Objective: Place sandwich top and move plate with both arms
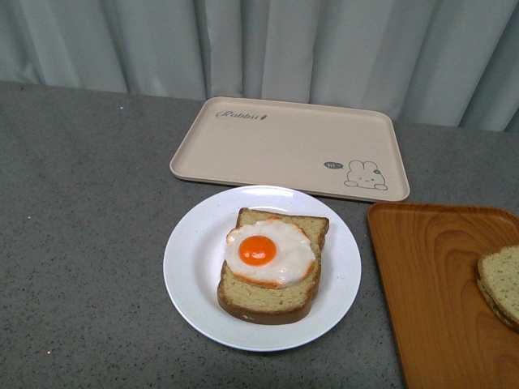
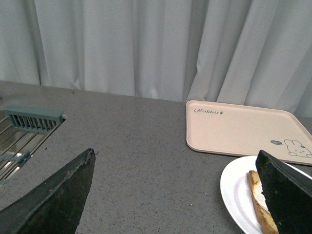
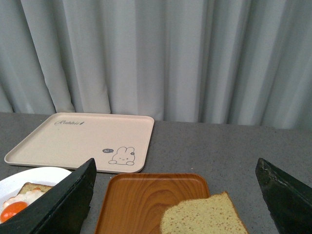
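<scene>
The white plate (image 1: pixel 188 267) sits mid-table and carries a thick bread slice (image 1: pixel 272 296) topped with a fried egg (image 1: pixel 268 251). The sandwich top (image 1: pixel 501 284), tan and speckled, lies on the orange tray at the right edge, partly cut off by the frame. Neither arm shows in the front view. In the right wrist view my right gripper (image 3: pixel 176 161) is open, with the sandwich top (image 3: pixel 204 217) below and between its jaws, untouched. My left gripper (image 2: pixel 175 153) is open over bare table, and the plate (image 2: pixel 236 190) lies by one jaw.
A beige rabbit tray (image 1: pixel 284 142) lies behind the plate, close to its far rim. The orange wood-grain tray (image 1: pixel 438 292) fills the front right. A grey-green rack (image 2: pixel 34 119) sits off to the table's left. Pale curtains hang along the back edge.
</scene>
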Available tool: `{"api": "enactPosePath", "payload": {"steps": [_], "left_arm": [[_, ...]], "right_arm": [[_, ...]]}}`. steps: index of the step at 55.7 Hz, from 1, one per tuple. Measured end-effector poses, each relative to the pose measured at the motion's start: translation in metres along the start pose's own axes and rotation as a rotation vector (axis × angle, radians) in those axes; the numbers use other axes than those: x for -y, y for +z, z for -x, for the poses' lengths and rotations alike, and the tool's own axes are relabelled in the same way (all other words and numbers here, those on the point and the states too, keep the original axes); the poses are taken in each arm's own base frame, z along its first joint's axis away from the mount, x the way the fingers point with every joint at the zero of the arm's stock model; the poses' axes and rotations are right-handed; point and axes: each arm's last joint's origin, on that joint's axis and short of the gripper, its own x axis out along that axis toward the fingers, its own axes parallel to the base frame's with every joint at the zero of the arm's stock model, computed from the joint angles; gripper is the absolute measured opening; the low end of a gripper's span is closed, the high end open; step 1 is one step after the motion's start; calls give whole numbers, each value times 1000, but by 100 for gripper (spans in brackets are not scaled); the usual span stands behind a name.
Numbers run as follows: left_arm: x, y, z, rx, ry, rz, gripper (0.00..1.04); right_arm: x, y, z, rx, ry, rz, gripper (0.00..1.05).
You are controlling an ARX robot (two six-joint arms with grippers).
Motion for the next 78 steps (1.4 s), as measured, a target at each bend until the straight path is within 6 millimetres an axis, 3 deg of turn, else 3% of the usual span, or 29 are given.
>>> {"api": "enactPosePath", "payload": {"steps": [78], "left_arm": [[0,0,0,0,0,0,98]], "right_arm": [[0,0,0,0,0,0,96]]}}
